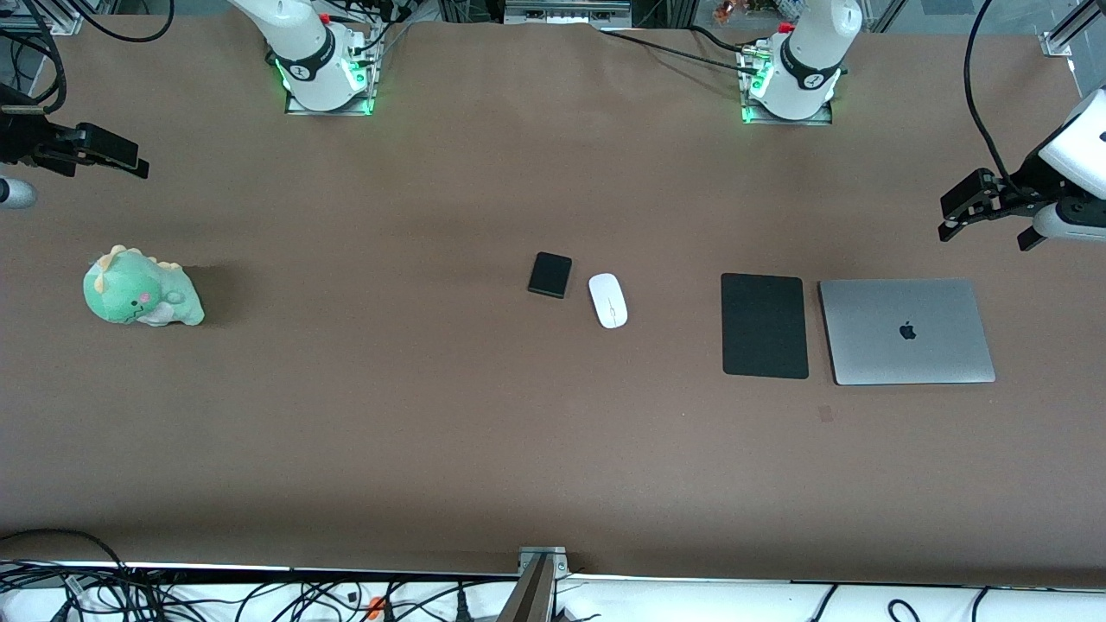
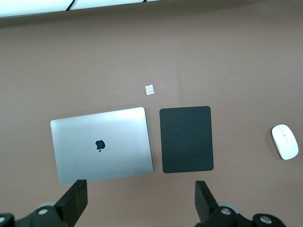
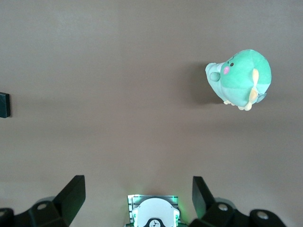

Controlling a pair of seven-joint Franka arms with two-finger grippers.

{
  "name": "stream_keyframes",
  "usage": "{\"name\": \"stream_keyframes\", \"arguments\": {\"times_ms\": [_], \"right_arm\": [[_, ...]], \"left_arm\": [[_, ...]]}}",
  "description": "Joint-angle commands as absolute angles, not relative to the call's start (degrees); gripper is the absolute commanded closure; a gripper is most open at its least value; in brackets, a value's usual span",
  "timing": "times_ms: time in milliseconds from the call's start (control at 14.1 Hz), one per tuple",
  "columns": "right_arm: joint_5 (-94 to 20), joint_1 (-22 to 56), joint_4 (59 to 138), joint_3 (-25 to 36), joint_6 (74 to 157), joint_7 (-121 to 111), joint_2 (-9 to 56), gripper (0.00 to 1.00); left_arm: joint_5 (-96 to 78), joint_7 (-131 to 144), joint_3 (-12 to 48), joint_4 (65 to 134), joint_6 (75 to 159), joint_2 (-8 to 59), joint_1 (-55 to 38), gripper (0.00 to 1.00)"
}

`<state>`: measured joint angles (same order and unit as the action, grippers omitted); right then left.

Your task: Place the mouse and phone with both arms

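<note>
The white mouse [image 1: 608,300] and the black phone [image 1: 550,275] lie side by side on the brown table near its middle, a small gap between them. The phone is on the right arm's side of the mouse. My left gripper [image 1: 989,231] hangs open and empty in the air over the left arm's end of the table, by the laptop. In the left wrist view its jaws [image 2: 140,194] stand wide apart and the mouse [image 2: 284,141] shows at the edge. My right gripper [image 1: 108,154] is open and empty over the right arm's end; its wrist view [image 3: 137,189] catches the phone's edge [image 3: 4,104].
A flat black mouse pad [image 1: 765,325] and a closed silver laptop [image 1: 905,331] lie toward the left arm's end. A green plush dinosaur [image 1: 140,289] sits toward the right arm's end. A small white scrap [image 2: 149,89] lies near the pad.
</note>
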<state>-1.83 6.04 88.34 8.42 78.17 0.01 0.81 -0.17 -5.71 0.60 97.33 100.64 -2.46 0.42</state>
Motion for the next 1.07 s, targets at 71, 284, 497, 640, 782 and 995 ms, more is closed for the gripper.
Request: {"name": "stream_keyframes", "arguments": {"times_ms": [71, 284, 497, 640, 782, 995], "right_arm": [[-1.9, 6.2, 87.3, 8.8, 77.3, -0.7, 1.1, 0.00], [-2.0, 6.3, 87.4, 8.9, 77.3, 0.2, 1.1, 0.00], [-2.0, 6.2, 87.4, 8.9, 77.4, 0.4, 1.1, 0.00], [-2.0, 6.2, 87.3, 8.9, 77.3, -0.1, 1.1, 0.00], [-2.0, 6.2, 87.4, 8.8, 77.3, -0.5, 1.1, 0.00], [-1.9, 6.2, 87.5, 8.9, 77.3, -0.6, 1.1, 0.00]], "left_arm": [[0.2, -5.4, 0.7, 96.1, 99.8, -2.1, 0.3, 0.00], [0.2, -5.4, 0.7, 96.1, 99.8, -2.1, 0.3, 0.00], [0.2, -5.4, 0.8, 96.1, 99.3, -2.1, 0.2, 0.00], [0.2, -5.4, 0.9, 96.0, 99.3, -2.2, 0.2, 0.00], [0.2, -5.4, 0.8, 96.0, 99.1, -2.2, 0.2, 0.00], [0.2, -5.4, 0.9, 96.0, 99.1, -2.2, 0.2, 0.00]]}}
